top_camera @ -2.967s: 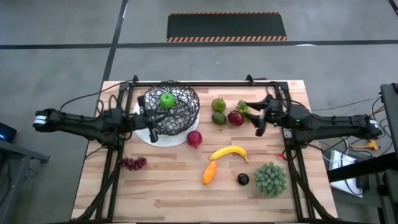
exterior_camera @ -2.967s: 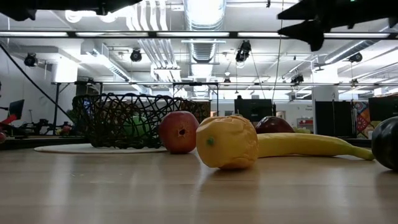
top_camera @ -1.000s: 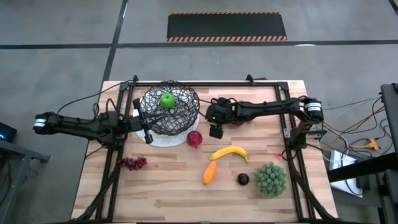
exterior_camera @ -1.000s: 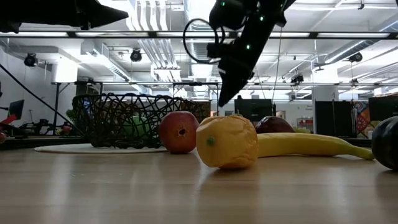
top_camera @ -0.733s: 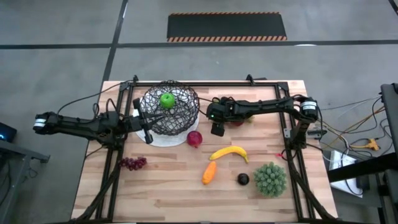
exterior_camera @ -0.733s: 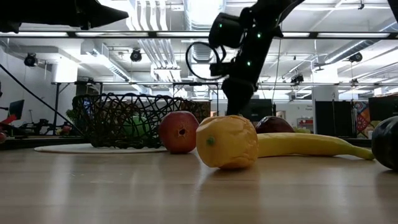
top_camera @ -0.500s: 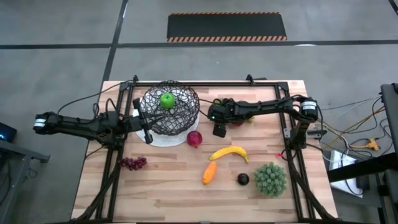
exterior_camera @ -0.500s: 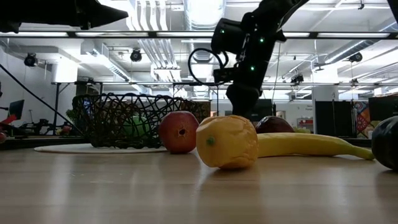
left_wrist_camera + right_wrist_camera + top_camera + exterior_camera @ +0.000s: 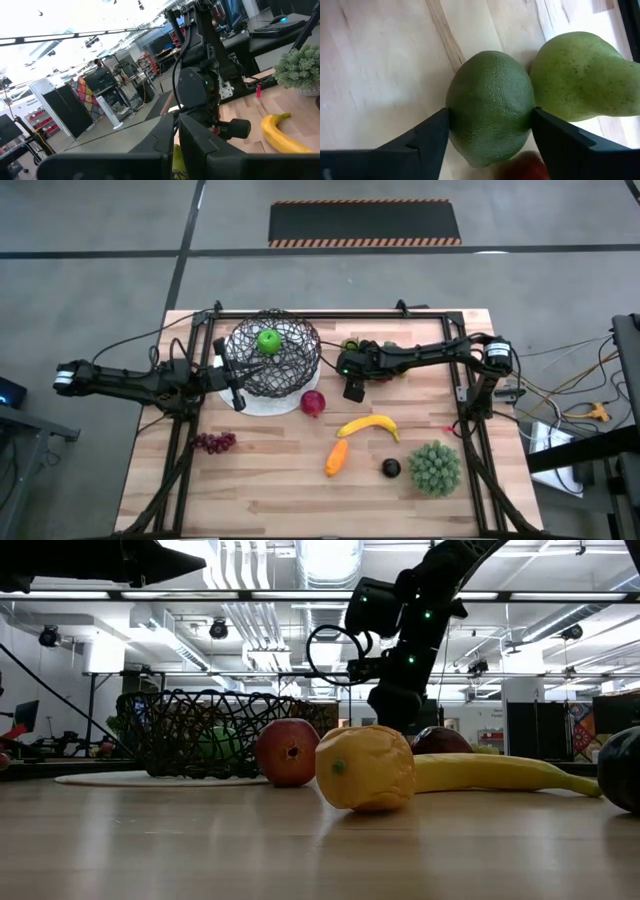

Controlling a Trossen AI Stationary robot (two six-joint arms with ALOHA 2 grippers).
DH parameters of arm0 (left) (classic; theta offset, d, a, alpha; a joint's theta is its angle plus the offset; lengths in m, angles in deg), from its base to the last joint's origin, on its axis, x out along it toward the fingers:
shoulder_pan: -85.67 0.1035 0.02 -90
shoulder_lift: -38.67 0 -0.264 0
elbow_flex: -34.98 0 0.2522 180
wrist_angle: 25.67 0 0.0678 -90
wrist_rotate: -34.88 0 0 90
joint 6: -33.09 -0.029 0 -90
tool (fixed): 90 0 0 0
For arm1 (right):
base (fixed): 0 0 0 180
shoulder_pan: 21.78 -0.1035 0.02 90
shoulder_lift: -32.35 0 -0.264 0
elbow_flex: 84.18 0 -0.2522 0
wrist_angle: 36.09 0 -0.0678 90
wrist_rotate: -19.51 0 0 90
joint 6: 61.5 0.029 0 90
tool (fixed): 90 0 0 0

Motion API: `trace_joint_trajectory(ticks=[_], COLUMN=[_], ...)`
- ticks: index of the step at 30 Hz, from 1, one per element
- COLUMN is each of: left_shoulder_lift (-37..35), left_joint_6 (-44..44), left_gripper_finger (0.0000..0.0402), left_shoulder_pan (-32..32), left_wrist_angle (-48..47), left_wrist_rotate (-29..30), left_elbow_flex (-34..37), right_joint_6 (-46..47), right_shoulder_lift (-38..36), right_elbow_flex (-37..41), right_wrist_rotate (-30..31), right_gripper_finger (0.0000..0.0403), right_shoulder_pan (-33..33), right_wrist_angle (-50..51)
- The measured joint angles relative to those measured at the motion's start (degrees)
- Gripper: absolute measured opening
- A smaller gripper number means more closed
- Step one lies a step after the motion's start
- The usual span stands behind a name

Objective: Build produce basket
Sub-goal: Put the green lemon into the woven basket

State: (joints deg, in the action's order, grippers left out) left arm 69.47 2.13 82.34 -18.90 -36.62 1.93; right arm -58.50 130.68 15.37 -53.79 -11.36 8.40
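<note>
Green lime pinched between right jaws, beside pear; rind pebbly, firm, grip at widest middle. Left jaws pressed together.

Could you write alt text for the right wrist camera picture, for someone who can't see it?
Close-up: the right end effector has its two dark fingers against either side of a round, pebbly green fruit lying on the wooden table. A speckled green pear lies right beside it, and part of a red fruit shows nearby.

I see my right gripper just right of the basket; banana lies nearer.
</note>
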Motion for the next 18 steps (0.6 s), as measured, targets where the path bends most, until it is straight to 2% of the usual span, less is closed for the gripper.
trace_joint_trajectory(ticks=[6, 12, 18], left_shoulder_lift=[0.0, 0.0, 0.0], left_joint_6=[0.0, 0.0, 0.0], left_gripper_finger=[0.0010, 0.0010, 0.0010], left_shoulder_pan=[0.0, 0.0, 0.0], left_wrist_angle=[0.0, 0.0, 0.5], left_wrist_rotate=[0.0, 0.0, 0.0], left_elbow_flex=[0.0, 0.0, 0.0], right_joint_6=[0.0, 0.0, 0.0], right_shoulder_lift=[-0.1, -0.5, -4.4], right_elbow_flex=[0.3, -1.0, -6.6], right_wrist_rotate=[0.0, -0.6, -2.8], right_gripper_finger=[0.0209, 0.0205, 0.0203], right_shoulder_pan=[0.0, 0.0, 0.0], right_wrist_angle=[-0.4, 1.4, 6.6])
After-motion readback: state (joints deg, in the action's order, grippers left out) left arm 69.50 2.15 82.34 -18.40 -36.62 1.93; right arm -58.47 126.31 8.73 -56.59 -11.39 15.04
